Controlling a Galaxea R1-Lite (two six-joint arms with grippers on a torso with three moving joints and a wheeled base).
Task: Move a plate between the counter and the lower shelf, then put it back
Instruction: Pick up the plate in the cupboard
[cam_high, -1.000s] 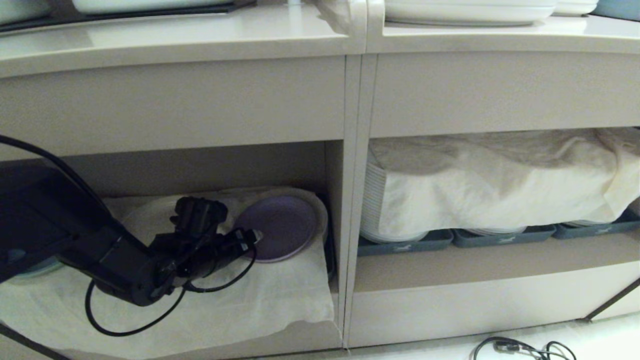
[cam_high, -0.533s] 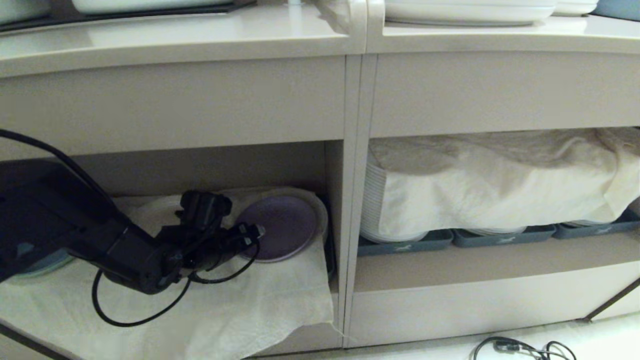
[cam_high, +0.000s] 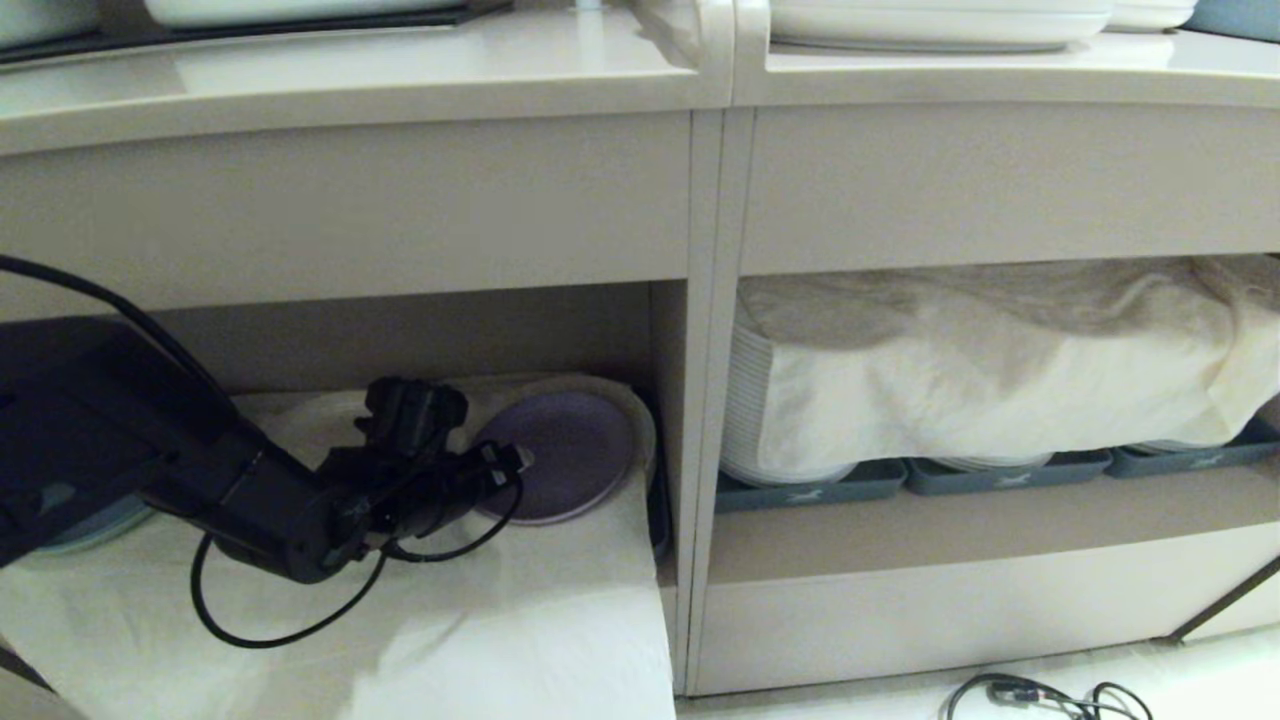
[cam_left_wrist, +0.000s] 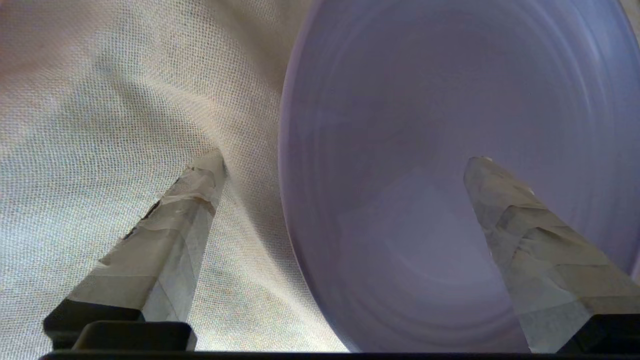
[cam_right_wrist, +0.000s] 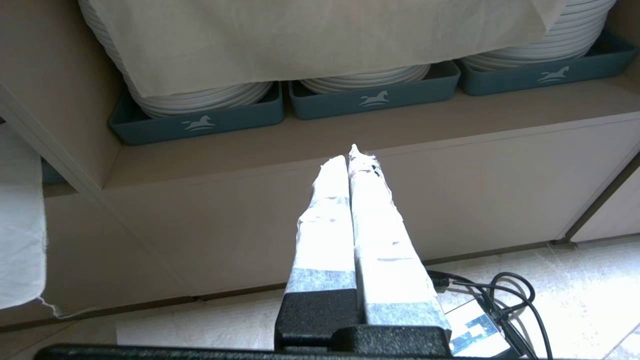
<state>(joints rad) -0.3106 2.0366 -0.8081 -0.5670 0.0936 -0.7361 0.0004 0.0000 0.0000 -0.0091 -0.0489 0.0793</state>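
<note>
The lilac plate (cam_high: 570, 455) lies on the cloth in the cloth-draped lower shelf (cam_high: 520, 620), near its right wall. My left gripper (cam_high: 512, 462) reaches in from the left, open, with its tips at the plate's left rim. In the left wrist view the left gripper (cam_left_wrist: 345, 160) straddles that rim: one finger is over the cloth, the other over the plate (cam_left_wrist: 425, 125). Nothing is held. The counter (cam_high: 350, 75) runs above. My right gripper (cam_right_wrist: 352, 155) is shut and empty, low in front of the neighbouring cabinet.
A cloth-covered round shape sits behind the left wrist and a bluish plate (cam_high: 90, 525) at far left. An upright partition (cam_high: 700, 400) stands just right of the plate. Grey-blue trays (cam_high: 800, 490) hold cloth-covered white stacks. Cables (cam_high: 1040, 695) lie on the floor.
The left arm has shifted slightly, with its tips staying at the plate's rim. The cloth's front edge now hangs lower over the shelf front.
</note>
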